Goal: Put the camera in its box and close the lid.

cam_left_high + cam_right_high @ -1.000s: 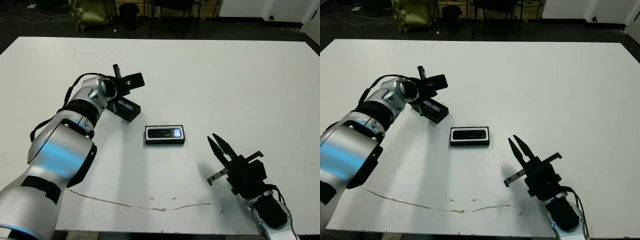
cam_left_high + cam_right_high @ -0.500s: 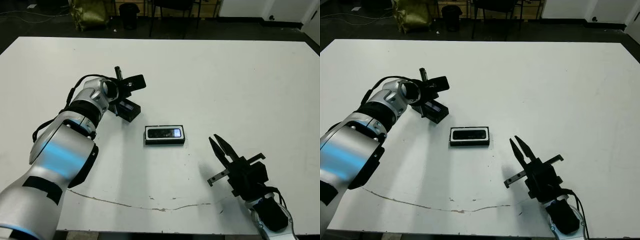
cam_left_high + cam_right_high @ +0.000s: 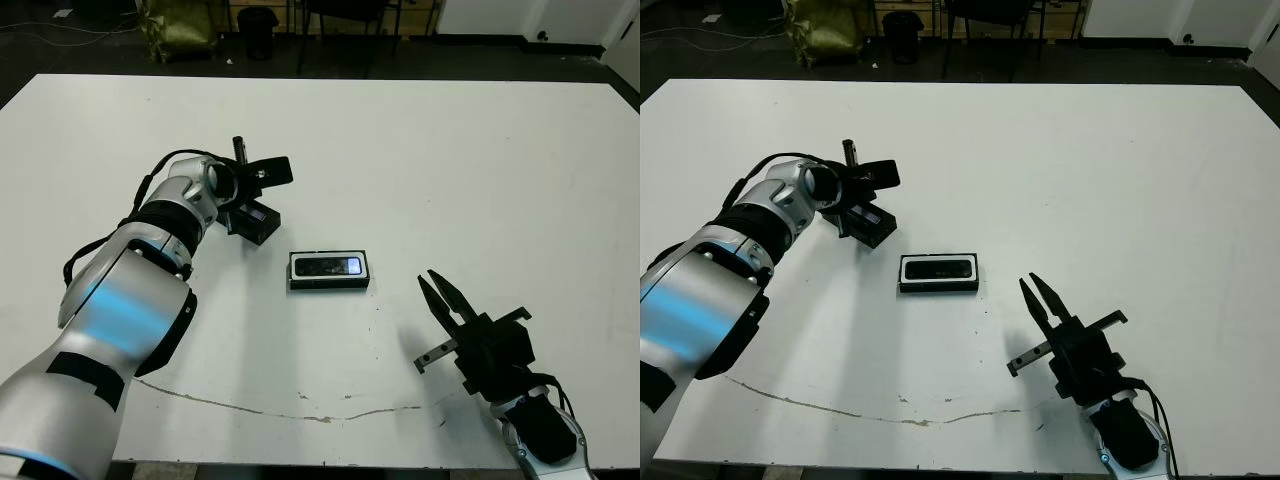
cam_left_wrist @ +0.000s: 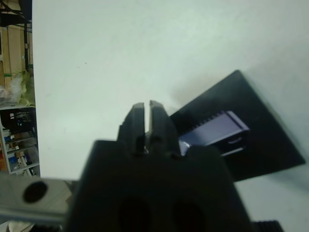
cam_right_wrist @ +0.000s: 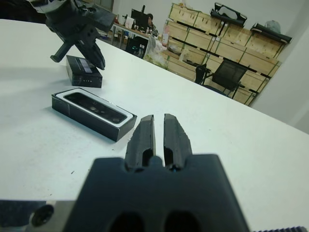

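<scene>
A white counter point(image 3: 480, 160) with a thin crack line point(image 3: 300, 408) near its lower edge fronts a dark room. At frame centre the camera point(image 3: 330, 266) lies in its box point(image 3: 329, 283), long axis left-right. The lid point(image 3: 252, 218) rests upper left under the left gripper point(image 3: 243, 170), its jaws closed and empty like those of the right gripper point(image 3: 443, 298).

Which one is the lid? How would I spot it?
Look at the white table and find the robot's left gripper on the far left side. The lid lies flat just beneath it. It is all black with a pale grey strip, unlike the white-lined box holding the camera nearer the middle.
</scene>
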`<control>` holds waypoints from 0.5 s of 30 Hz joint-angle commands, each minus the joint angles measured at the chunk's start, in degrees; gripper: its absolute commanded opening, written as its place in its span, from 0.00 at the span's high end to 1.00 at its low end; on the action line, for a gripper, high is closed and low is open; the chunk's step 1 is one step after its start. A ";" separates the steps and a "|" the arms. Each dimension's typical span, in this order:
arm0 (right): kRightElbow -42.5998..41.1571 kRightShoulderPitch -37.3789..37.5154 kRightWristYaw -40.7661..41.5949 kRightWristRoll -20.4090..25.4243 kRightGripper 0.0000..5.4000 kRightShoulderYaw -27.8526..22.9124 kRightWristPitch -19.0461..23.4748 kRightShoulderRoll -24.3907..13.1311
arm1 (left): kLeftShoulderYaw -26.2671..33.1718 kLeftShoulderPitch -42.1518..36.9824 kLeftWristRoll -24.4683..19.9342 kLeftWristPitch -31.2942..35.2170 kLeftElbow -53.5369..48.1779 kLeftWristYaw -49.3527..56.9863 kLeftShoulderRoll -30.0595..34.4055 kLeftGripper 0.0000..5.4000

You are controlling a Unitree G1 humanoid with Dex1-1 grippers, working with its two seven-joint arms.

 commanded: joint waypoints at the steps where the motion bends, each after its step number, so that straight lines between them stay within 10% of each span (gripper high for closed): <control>1: -0.40 1.15 -0.03 -0.09 0.99 -0.22 2.27 -0.48 | -1.69 2.54 1.49 -0.76 0.92 -2.48 0.55 1.00; 15: -1.61 1.21 0.21 -0.72 0.99 0.20 4.07 -0.76 | -2.83 4.01 1.49 -1.23 0.92 -6.03 2.09 1.00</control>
